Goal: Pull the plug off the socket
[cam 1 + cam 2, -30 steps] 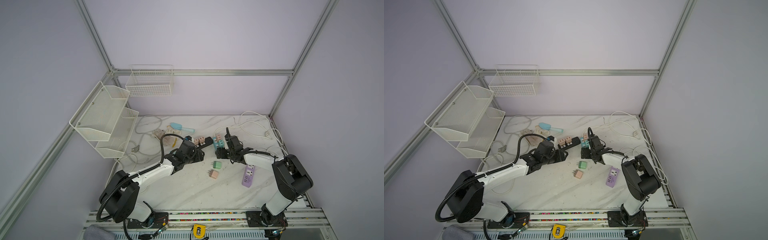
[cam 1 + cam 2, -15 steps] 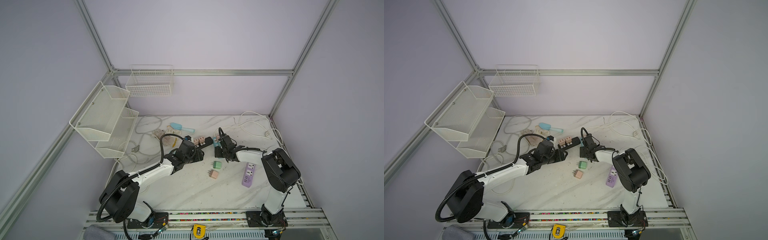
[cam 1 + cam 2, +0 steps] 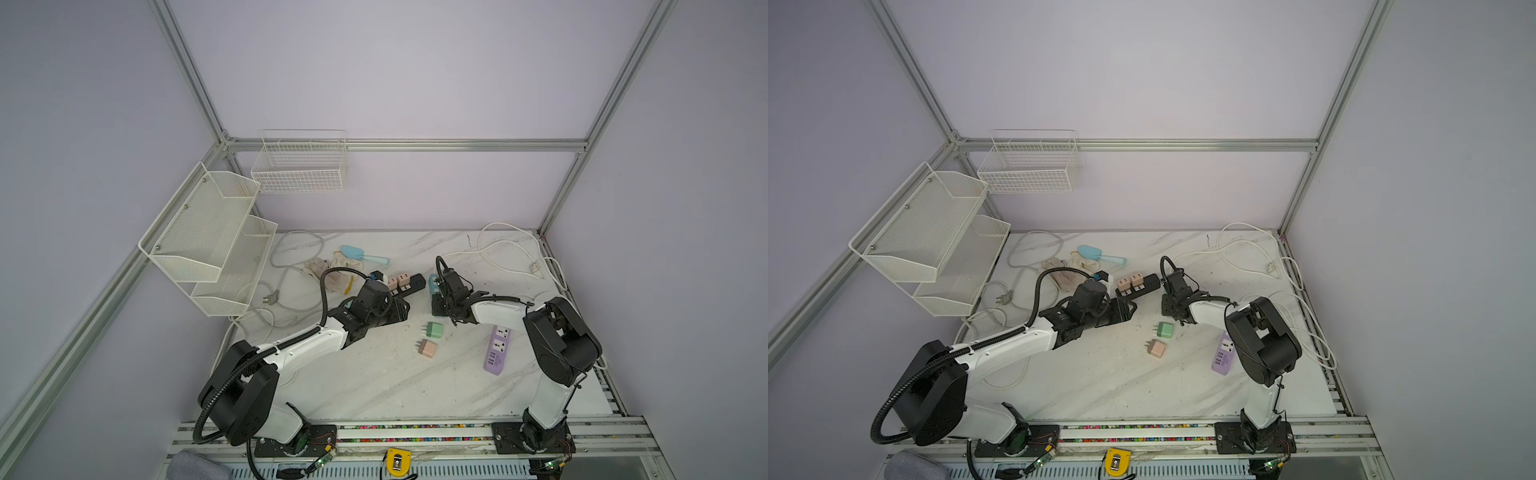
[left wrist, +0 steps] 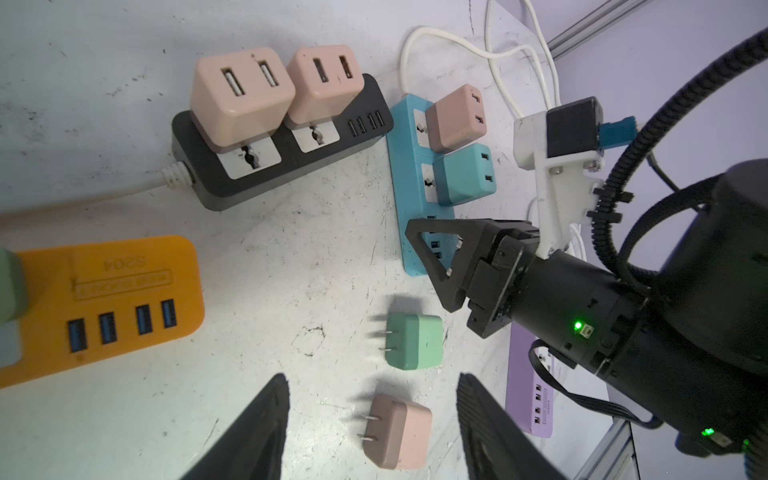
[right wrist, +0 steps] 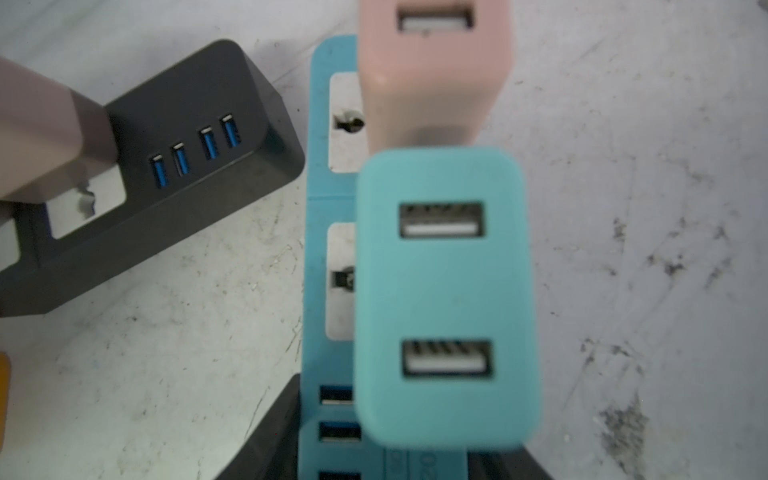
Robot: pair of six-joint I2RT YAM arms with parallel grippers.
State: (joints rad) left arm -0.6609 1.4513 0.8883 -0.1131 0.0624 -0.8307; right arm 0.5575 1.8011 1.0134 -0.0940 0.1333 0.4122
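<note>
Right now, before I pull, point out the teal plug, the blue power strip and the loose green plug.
teal plug (image 4: pixel 465 174): left wrist view, middle of its body.
blue power strip (image 4: pixel 405 153): left wrist view, bare edge between sockets.
loose green plug (image 4: pixel 415 340): left wrist view, body centre.

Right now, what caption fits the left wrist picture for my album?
Right gripper at the blue power strip's end, near its plugged-in teal plug.

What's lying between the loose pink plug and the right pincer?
A loose green plug lies between the loose pink plug and the right pincer, as the left wrist view shows.
</note>
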